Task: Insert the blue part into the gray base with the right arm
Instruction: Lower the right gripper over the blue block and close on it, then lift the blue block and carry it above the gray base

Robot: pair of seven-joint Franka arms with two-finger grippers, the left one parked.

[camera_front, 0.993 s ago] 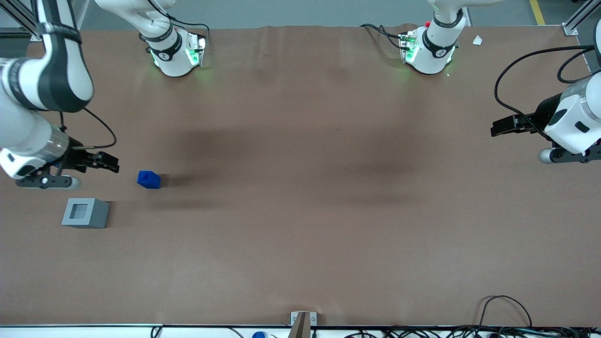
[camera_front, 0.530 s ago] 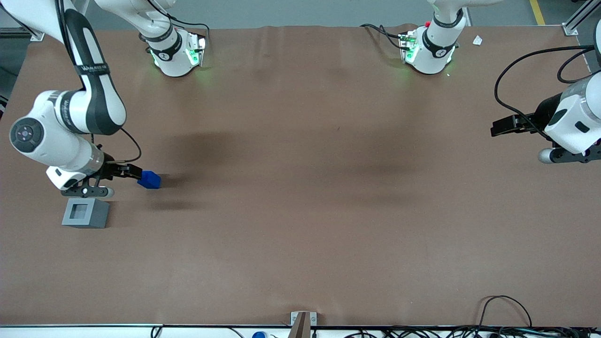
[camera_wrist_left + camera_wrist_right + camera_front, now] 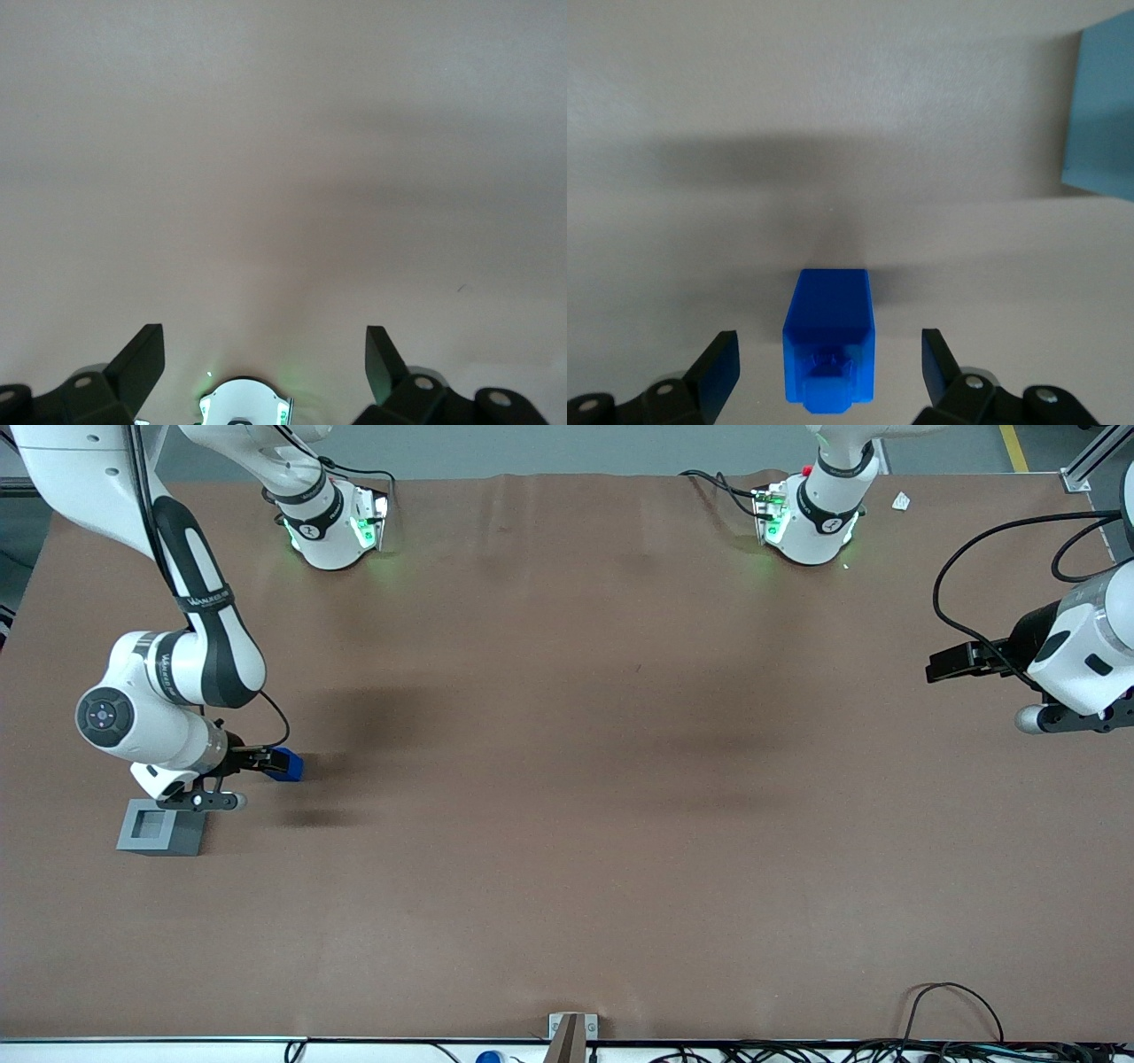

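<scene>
Front view: one blue part [image 3: 285,764] rested on the brown table cover [image 3: 567,824], toward the working arm's end of the table. One gray base [image 3: 161,827] stood near it, nearer to the front camera, with its square recess facing up. The right arm [image 3: 168,682] reached down between them, and its gripper [image 3: 268,760] sat at the blue part. The wrist body overlapped the upper edge of the gray base. Two arm pedestals [image 3: 332,527] with green lights stood at the table edge farthest from the camera. Loose cables [image 3: 957,1045] lay along the nearest edge.

Right wrist view: the two fingers [image 3: 719,363] were spread wide, one on each side of the blue part [image 3: 829,341], with a clear gap on both sides and no contact. The part's small knob pointed toward the camera. One corner of the gray base [image 3: 1104,106] showed apart from the blue part. Nothing lay between the fingers and the part

Left wrist view: bare table cover [image 3: 283,177] and an arm pedestal with green lights were visible
</scene>
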